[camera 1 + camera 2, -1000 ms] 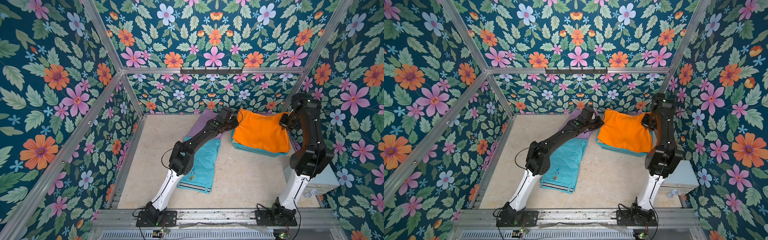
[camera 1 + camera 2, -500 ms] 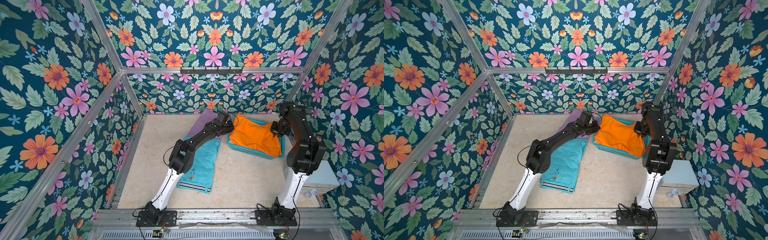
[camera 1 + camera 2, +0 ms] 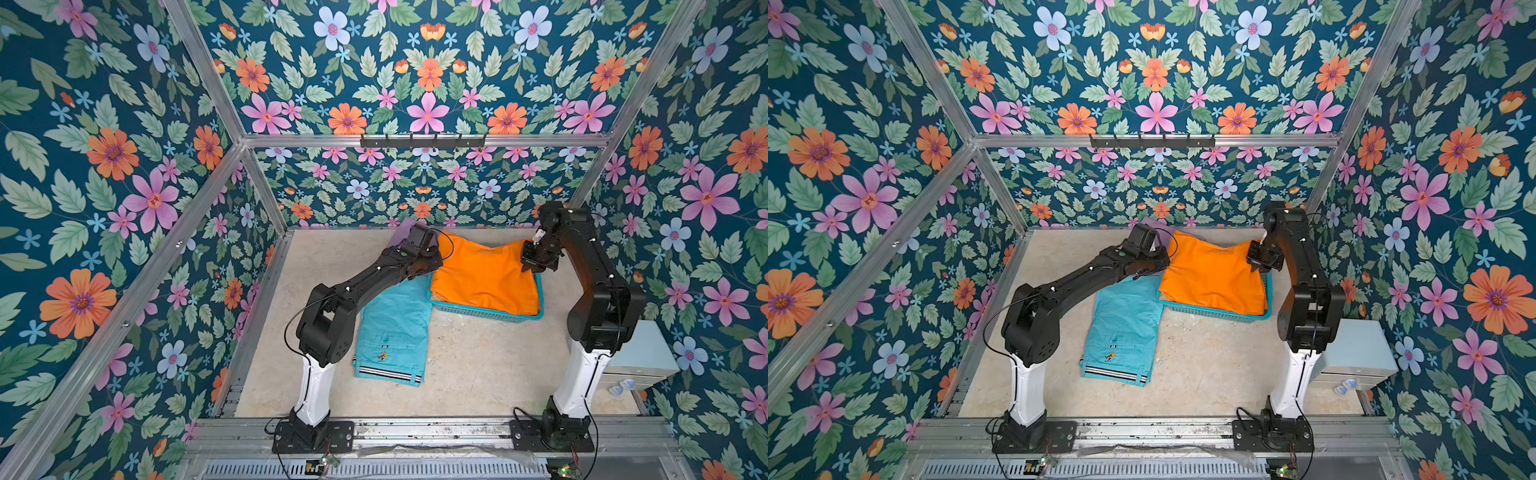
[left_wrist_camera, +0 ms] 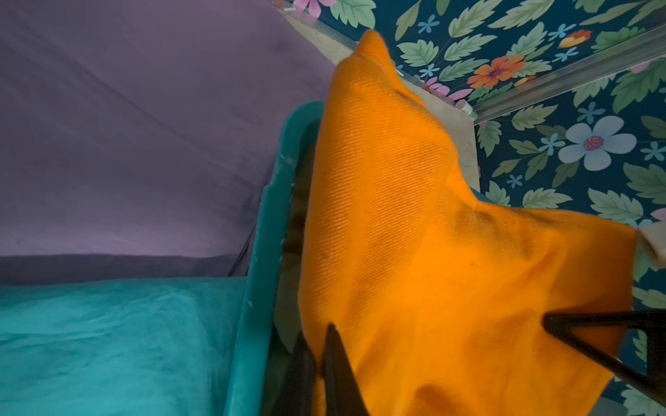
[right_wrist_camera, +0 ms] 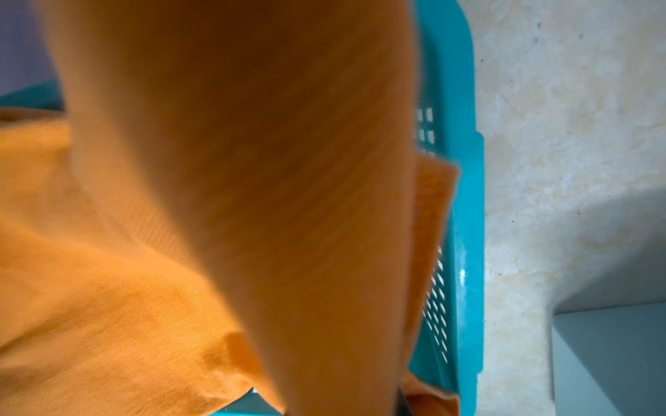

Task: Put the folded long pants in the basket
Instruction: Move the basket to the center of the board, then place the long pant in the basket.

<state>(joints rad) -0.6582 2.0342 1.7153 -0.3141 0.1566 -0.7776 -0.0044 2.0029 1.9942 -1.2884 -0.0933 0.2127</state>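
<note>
Turquoise pants (image 3: 395, 328): flat on counter (image 3: 478, 374), at 9 o'clock of basket (image 3: 482, 314).
Left pincer (image 3: 434, 254): clamped on far-left corner of orange pants (image 3: 482, 278).
Orange pants: slung 9-to-3 between both pincers, near edge in the basket, which lies at 4 o'clock of the left one and 8 o'clock of the right.
Right pincer (image 3: 528, 259): clamped on far-right corner.

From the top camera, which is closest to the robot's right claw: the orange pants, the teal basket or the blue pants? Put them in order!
1. The orange pants: pinched in the right gripper, at a raised corner.
2. The basket: just below it, under those pants.
3. The blue pants: lying flat beyond the basket's opposite side.
</note>
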